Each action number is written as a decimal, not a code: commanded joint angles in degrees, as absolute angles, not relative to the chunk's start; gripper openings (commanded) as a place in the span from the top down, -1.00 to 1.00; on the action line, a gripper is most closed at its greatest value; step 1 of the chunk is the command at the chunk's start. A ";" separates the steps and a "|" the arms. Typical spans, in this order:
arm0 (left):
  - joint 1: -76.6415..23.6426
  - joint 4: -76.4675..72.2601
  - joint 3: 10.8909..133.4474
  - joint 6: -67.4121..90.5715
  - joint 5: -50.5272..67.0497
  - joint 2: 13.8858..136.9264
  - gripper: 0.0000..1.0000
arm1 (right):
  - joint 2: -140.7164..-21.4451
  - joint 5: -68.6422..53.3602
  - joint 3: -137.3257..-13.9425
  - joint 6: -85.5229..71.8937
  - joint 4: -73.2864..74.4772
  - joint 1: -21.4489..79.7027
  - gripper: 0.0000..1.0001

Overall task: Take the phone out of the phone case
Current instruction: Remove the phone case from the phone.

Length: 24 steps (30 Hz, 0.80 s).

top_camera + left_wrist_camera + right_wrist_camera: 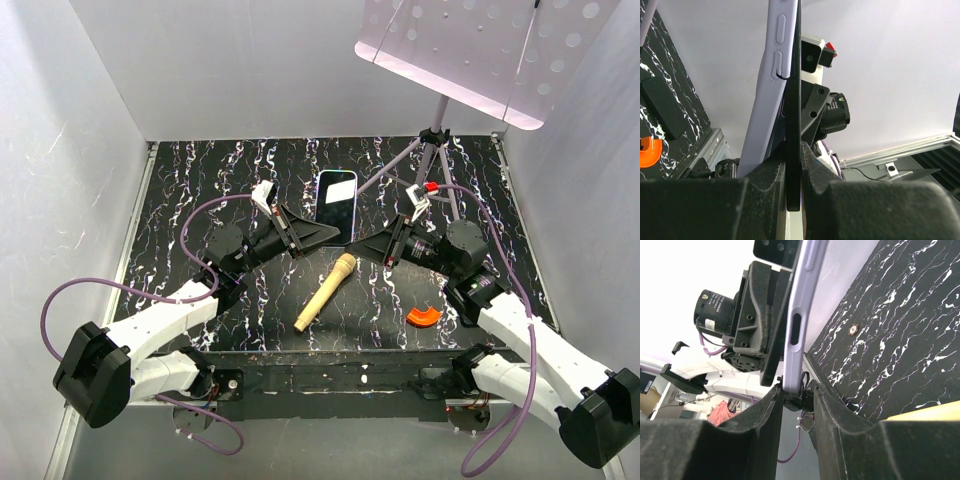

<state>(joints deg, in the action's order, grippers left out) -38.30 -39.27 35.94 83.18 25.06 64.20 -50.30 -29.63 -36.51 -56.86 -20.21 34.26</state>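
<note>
The left gripper (pixel 333 236) comes in from 8 o'clock, its jaws clenched on the dark edge of the phone (pixel 336 205), which is screen-up over the middle of the marbled tabletop (pixel 200 180). The lavender phone case (pixel 771 75) bows away from the phone along one side. From 4 o'clock, the right gripper (pixel 360 247) has its jaws closing on the case's edge. A wooden stick (pixel 325 292) lies at the phone's 6 o'clock and an orange curved piece (pixel 423 317) at its 4 o'clock.
</note>
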 commanded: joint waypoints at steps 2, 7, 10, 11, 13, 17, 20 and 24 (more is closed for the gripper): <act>-38.32 -45.70 37.18 84.46 26.37 62.40 1.00 | -50.80 -26.81 -37.71 -57.30 -23.02 34.63 0.28; -38.67 -47.72 36.48 85.51 27.24 63.10 1.00 | -53.52 -26.81 -39.11 -57.13 -23.38 34.63 0.49; -38.85 -50.44 36.30 87.18 28.56 64.51 1.00 | -54.93 -25.41 -39.72 -54.85 -20.76 34.63 0.75; -38.93 -51.75 36.21 87.88 28.91 65.03 1.00 | -54.84 -23.49 -40.42 -52.58 -17.35 34.63 0.97; -39.28 -53.69 36.30 89.03 30.05 66.18 1.00 | -53.62 -4.78 -45.50 -46.44 3.40 36.02 0.97; -39.55 -53.18 35.42 88.42 30.59 65.92 1.00 | -55.11 28.34 -54.57 -42.37 32.23 37.88 0.97; -39.46 -49.24 34.80 85.09 30.76 64.52 1.00 | -52.57 29.53 -52.39 -39.55 32.08 37.71 0.97; -39.03 -32.93 37.52 72.81 30.32 61.27 1.00 | -48.70 25.06 -47.21 -38.06 29.98 37.27 0.97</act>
<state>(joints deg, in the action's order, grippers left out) -39.48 -43.57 34.96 84.20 29.93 66.28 -52.36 20.14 -50.15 -42.24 25.65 37.47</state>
